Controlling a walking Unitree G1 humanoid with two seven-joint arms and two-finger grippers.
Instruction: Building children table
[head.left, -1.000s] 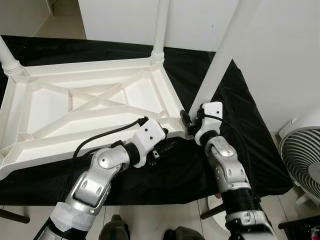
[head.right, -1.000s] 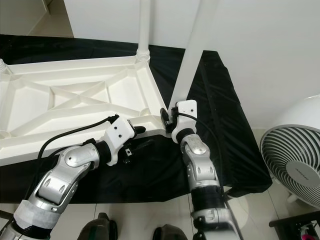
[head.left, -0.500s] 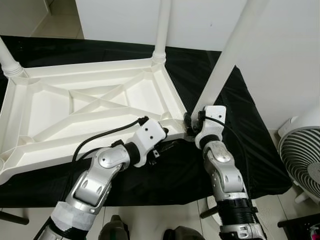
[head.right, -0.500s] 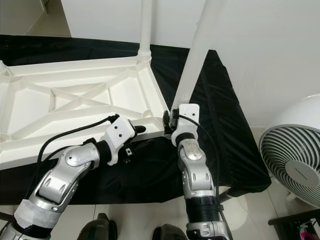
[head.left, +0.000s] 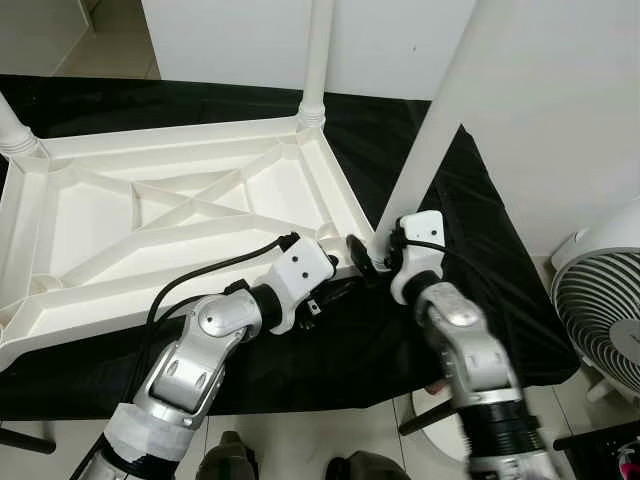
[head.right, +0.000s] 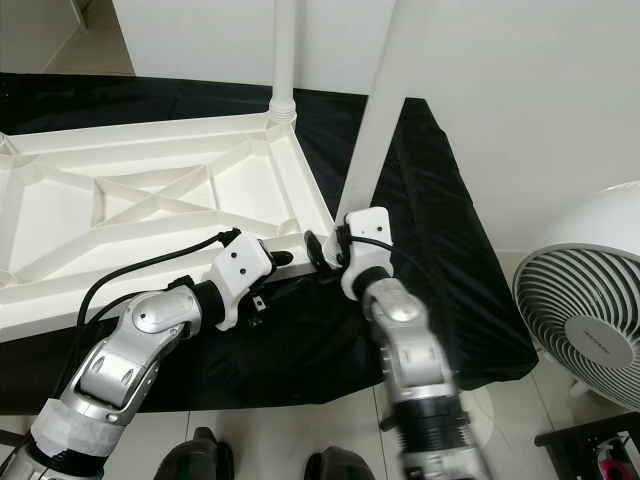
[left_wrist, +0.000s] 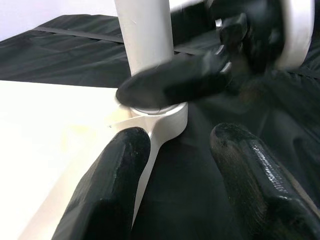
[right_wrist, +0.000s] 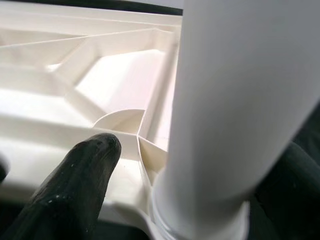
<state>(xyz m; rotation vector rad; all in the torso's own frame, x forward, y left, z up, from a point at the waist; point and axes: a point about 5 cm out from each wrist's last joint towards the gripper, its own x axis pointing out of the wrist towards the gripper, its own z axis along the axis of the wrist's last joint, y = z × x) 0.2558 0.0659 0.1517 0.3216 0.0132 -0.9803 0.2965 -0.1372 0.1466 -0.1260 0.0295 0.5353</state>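
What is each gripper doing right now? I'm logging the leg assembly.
Left gripper: open, at the tabletop corner.
Right gripper: fingers around the white leg; grip firmness cannot be told.

The upside-down white plastic tabletop (head.left: 170, 215) lies on the black cloth-covered surface (head.left: 480, 270). One white round leg (head.left: 318, 60) stands at its far right corner, another white leg (head.left: 435, 120) at the near right corner. The white round fan (head.left: 600, 300) stands further right, on the floor.
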